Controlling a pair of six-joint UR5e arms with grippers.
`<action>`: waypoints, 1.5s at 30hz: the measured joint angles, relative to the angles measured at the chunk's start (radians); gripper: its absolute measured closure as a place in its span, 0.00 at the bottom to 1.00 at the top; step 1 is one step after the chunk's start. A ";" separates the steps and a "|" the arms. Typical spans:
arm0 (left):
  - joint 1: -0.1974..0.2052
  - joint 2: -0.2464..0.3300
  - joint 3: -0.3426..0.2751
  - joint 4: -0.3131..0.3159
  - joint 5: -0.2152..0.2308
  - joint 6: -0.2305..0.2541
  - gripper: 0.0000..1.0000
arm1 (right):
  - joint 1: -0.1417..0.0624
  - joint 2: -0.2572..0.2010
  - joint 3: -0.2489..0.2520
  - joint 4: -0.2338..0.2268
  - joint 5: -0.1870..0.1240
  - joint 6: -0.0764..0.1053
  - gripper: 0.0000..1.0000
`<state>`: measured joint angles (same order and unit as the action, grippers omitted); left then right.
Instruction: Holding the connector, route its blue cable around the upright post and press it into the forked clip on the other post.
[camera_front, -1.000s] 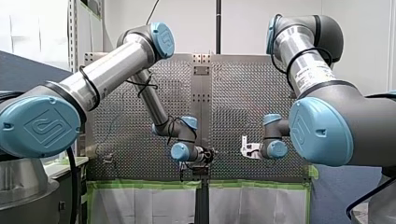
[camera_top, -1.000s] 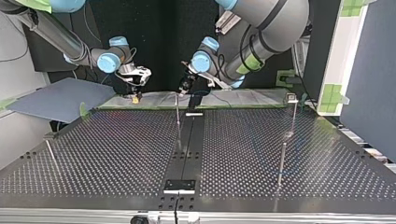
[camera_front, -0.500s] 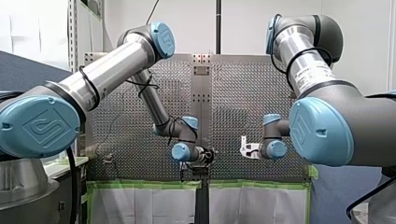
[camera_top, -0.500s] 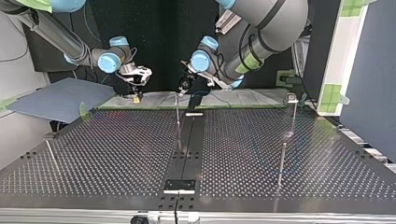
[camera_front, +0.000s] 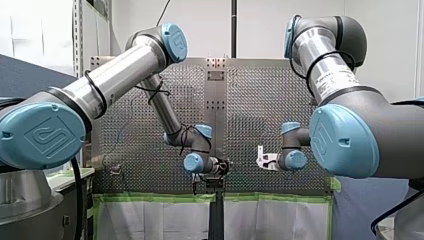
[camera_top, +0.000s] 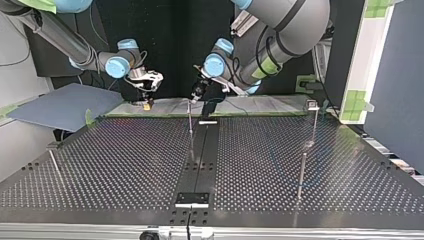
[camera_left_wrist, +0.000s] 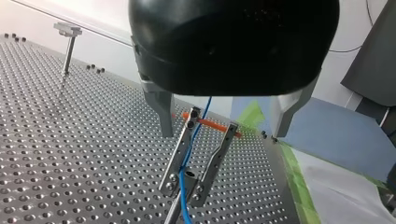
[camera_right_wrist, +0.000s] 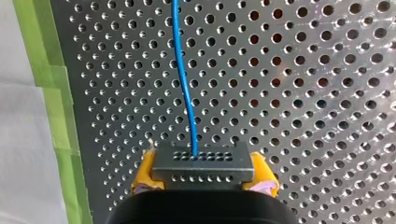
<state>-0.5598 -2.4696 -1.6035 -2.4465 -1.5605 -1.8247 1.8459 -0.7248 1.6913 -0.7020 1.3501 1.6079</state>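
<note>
In the right wrist view my right gripper (camera_right_wrist: 204, 173) has its yellow pads shut on the dark grey connector (camera_right_wrist: 203, 161). The blue cable (camera_right_wrist: 183, 70) leaves the connector and runs ahead over the perforated plate. In the left wrist view my left gripper (camera_left_wrist: 223, 116) is open, its metal fingers (camera_left_wrist: 161, 112) wide apart on either side of the forked clip (camera_left_wrist: 188, 176). The blue cable (camera_left_wrist: 184, 205) passes up between the clip's prongs. In the top view my left gripper (camera_top: 197, 92) hangs over the centre post (camera_top: 190, 122), and my right gripper (camera_top: 146, 102) is near the table's far edge.
Another upright post with a flat cap (camera_top: 314, 120) stands at the top view's right, a plain one (camera_top: 301, 172) nearer the camera, and a short one (camera_top: 54, 162) at the left. Green tape (camera_right_wrist: 56, 93) lines the plate's edge. A thin orange rod (camera_left_wrist: 212, 125) crosses behind the clip.
My right gripper has stayed in place with the connector. My left arm has barely moved.
</note>
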 joint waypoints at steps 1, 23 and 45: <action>0.000 0.002 -0.003 0.000 -0.001 0.000 0.00 | 0.000 0.000 0.000 0.001 0.000 0.000 1.00; 0.009 0.080 -0.079 0.011 -0.085 0.034 0.00 | 0.000 0.000 0.000 0.005 0.000 0.000 1.00; 0.018 0.256 -0.254 0.063 -0.206 -0.051 0.00 | 0.003 0.000 0.000 0.006 -0.014 0.006 1.00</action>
<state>-0.5420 -2.2135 -1.8578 -2.3836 -1.7669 -1.8759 1.8490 -0.7250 1.6911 -0.6959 1.3365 1.6137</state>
